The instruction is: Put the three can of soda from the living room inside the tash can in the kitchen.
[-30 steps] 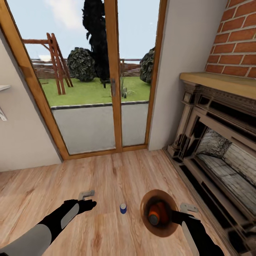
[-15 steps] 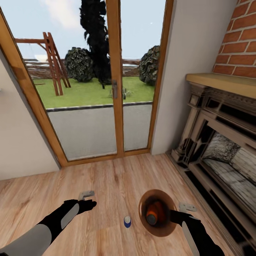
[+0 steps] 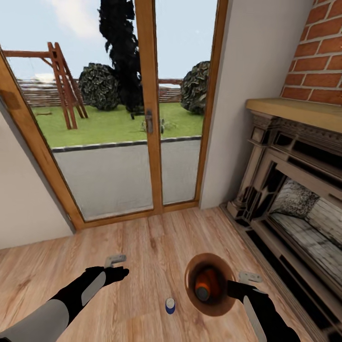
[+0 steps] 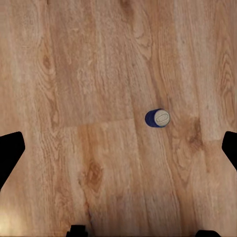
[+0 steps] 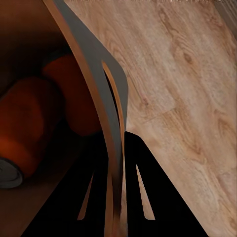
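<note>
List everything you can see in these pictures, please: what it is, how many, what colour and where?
Blue can: one, dark blue with grey top, upright on the floor between the two arms.
Orange cans: two, orange, lying inside the bin.
Bin: one, copper-brown, held above the floor at the right.
Floor: light wood planks.
Glass doors: wood-framed, straight ahead, garden beyond.
Fireplace: one, ornate, at the right, under red brick.
Left gripper: black, open, hovering over the floor; the blue can lies ahead of its fingers.
Right gripper: black, fingers shut on the bin's wall, one inside and one outside.
</note>
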Controlling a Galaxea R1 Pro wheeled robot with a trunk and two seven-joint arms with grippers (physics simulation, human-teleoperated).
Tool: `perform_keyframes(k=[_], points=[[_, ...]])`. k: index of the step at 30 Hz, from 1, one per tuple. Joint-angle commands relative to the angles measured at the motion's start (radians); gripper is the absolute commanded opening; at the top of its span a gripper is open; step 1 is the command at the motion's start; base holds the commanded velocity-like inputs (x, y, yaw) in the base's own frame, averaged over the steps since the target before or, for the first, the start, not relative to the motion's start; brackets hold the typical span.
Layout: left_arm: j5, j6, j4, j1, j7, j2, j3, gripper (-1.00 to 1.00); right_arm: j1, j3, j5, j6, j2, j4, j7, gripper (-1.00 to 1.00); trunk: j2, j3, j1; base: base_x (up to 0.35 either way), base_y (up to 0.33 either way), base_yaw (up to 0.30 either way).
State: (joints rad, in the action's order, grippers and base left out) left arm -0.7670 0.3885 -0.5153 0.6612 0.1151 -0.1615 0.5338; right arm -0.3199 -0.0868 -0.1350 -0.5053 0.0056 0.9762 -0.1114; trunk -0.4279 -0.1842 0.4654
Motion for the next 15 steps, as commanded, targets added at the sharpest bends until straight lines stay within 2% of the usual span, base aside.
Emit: perform_keyframes(k=[1, 8, 15], points=[[0.0, 0.0, 0.0, 0.0, 0.0, 0.0, 0.0, 1.0, 0.0, -0.001, -0.003, 0.001, 0.0, 0.001, 0.009, -1.0, 0.0, 0.0, 0.0, 0.232, 0.038, -0.168], [0.0, -0.005, 0.0, 0.0, 0.0, 0.0, 0.005, 1.0, -0.001, -0.001, -0.002, 0.001, -0.001, 0.001, 0.034, -1.0, 0.0, 0.0, 0.0, 0.28, 0.126, -0.254], [0.0, -0.005, 0.0, 0.0, -0.001, 0.0, 0.01, 1.0, 0.0, -0.002, -0.002, 0.001, -0.001, 0.001, 0.039, -1.0, 0.0, 0.0, 0.0, 0.264, 0.223, -0.295]])
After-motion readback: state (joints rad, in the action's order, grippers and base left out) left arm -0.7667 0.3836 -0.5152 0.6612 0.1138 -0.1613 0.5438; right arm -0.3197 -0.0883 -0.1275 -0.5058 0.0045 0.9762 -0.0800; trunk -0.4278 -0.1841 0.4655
